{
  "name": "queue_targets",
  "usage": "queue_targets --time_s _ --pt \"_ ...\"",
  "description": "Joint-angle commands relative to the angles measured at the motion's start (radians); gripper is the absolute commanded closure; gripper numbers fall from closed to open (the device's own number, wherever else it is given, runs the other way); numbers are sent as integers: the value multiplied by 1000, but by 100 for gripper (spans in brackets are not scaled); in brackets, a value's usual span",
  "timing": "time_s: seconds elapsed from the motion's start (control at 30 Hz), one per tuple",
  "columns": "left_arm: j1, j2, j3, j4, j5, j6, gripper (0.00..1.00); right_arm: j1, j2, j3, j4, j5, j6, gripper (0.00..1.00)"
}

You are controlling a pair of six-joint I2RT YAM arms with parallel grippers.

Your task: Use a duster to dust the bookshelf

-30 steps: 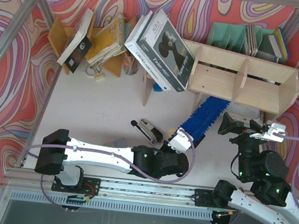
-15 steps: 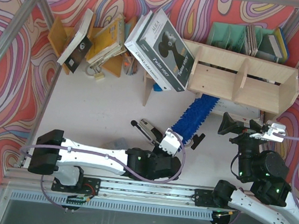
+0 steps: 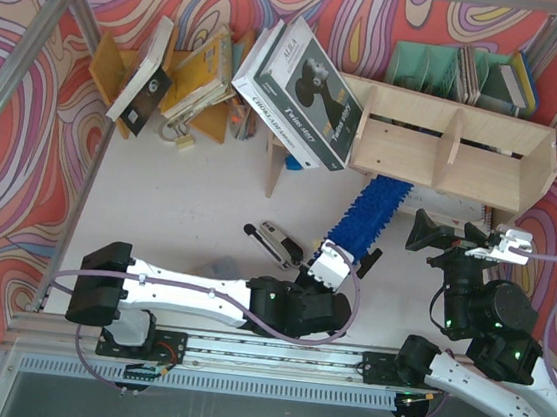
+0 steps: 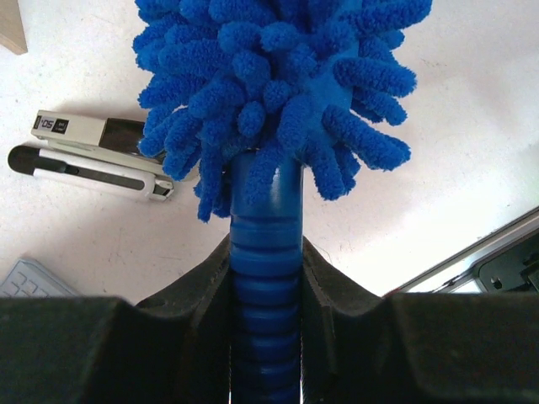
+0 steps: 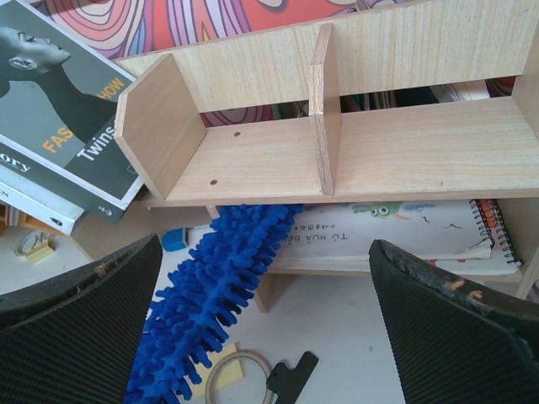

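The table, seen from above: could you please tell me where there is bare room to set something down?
The widest bare patch of table lies between the leaning books, the stapler and the left arm. The bookshelf has both upper bays bare. It is crowded under it, where the duster reaches in.

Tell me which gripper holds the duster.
The left gripper, shut on the duster by its blue handle; the right gripper is open and empty, facing the bookshelf.

L tool [image 4: 266,286] clamped tight, reaching fwd low; R tool [image 3: 451,238] wide open, raised.
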Motion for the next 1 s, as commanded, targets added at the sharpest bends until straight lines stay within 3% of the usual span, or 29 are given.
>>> queue_targets --time_s 0.0,0.4,0.77,0.97 --pt "0 -38 -19 110 -40 65 100 -1 -11 0 18 0 -3 1" --pt "29 34 -50 53 82 -12 100 -3 -24 1 13 2 -5 1" --pt "27 -32 61 -32 -37 102 100 -2 -18 1 13 -1 -2 1" --pt "27 -66 30 -13 -45 112 100 -2 -16 1 16 -2 -4 1"
